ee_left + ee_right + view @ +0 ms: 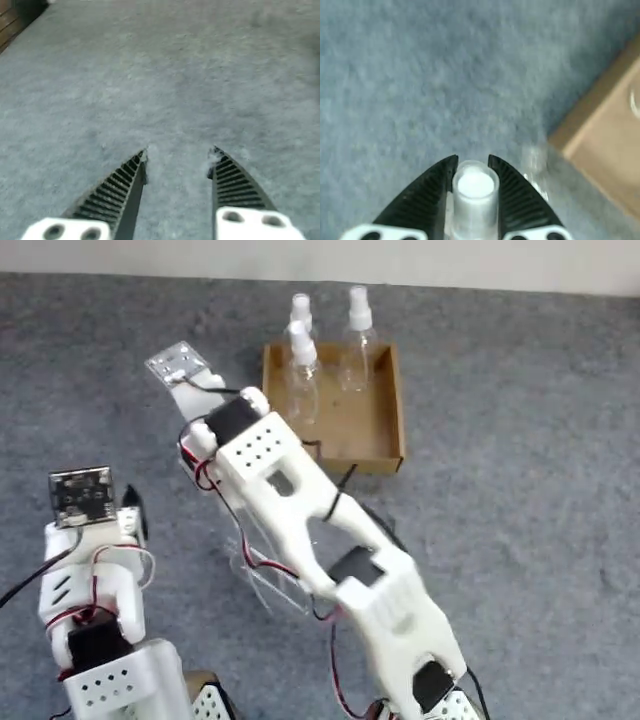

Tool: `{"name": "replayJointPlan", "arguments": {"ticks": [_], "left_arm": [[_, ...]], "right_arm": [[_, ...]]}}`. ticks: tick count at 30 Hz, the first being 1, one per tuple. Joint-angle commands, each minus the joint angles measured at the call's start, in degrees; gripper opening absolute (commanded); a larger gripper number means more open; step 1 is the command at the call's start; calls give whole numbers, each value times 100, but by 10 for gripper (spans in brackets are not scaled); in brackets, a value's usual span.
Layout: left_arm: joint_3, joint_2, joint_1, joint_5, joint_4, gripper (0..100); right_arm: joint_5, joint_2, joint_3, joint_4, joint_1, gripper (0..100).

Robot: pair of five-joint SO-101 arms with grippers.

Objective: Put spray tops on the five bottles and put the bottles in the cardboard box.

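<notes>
right gripper [472, 162] clamped on a white spray top [475, 192] just beside the cardboard box [600, 145] — a tilted descent could topple the clear bottle [535, 160] nearby or seat the top crooked — left gripper [177, 155] hangs with fingers apart over the carpet [150, 75].

No text, number or sign can be read in any view. Marks on the circuit board [80, 495] at the left arm's wrist are too fine to be made out. No label is discerned on the bottles [303, 380] or the cardboard box [350, 462].

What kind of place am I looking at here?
Probably a robotics test bench: two small robot arms at a grey-covered table, a cardboard box holding spray bottles, and the right gripper shut on a spray top.
</notes>
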Motion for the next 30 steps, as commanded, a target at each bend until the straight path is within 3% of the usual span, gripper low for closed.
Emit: {"name": "replayJointPlan", "arguments": {"ticks": [1,4,10,18,23,30], "left_arm": [[-48,22,-163,-299,26,147],[-48,22,-119,-369,229,147],[-48,22,-119,-369,246,147],[-418,40,-154,-369,888,147],[-1165,760,-154,-624,1292,147],[-2800,3600,-92,-651,1433,150]], "right_arm": [[-62,664,-1473,-127,-57,21],[-62,1279,-2202,48,-110,69],[-35,2062,-3178,1007,-242,282],[0,1727,-4391,1613,119,289],[352,303,-2378,1604,400,289],[1029,-2651,1560,1569,576,289]]}}
